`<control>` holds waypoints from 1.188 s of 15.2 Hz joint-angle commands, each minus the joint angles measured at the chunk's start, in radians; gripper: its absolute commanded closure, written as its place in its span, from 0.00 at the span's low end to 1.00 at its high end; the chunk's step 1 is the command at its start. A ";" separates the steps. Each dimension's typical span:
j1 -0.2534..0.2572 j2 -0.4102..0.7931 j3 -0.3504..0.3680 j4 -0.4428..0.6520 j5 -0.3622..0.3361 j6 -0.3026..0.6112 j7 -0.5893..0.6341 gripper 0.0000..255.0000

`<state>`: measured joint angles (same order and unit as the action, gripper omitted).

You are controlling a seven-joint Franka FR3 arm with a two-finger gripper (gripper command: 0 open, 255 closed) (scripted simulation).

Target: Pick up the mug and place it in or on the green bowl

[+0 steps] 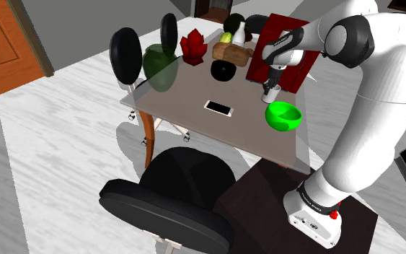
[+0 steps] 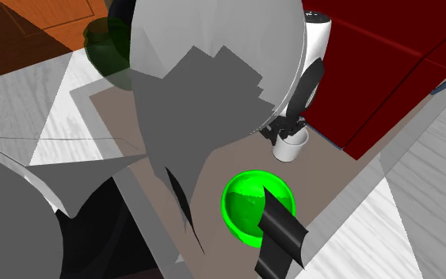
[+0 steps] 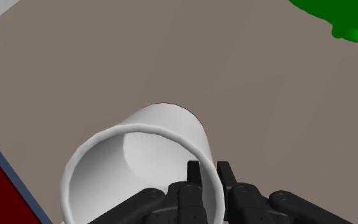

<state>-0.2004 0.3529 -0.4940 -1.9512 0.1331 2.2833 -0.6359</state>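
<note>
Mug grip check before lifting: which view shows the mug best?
Wrist view: the white mug sits close, its rim wall clasped by the tool. Shoulder view shows it small under the tool; second exterior view shows it upright near the green bowl.

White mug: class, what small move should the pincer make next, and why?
Probably a short straight lift: the pincer clasps the wall of the white mug, one finger inside, one outside, while the mug seems to rest on the table, with the green bowl standing apart beside it.
</note>
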 commanded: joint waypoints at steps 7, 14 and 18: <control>0.006 -0.024 -0.007 0.012 -0.015 -0.033 0.008 1.00; 0.016 -0.073 -0.020 0.048 -0.045 -0.113 0.024 1.00; 0.021 -0.097 -0.025 0.074 -0.060 -0.160 0.032 1.00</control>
<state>-0.1803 0.2621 -0.5178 -1.8817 0.0769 2.1335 -0.6053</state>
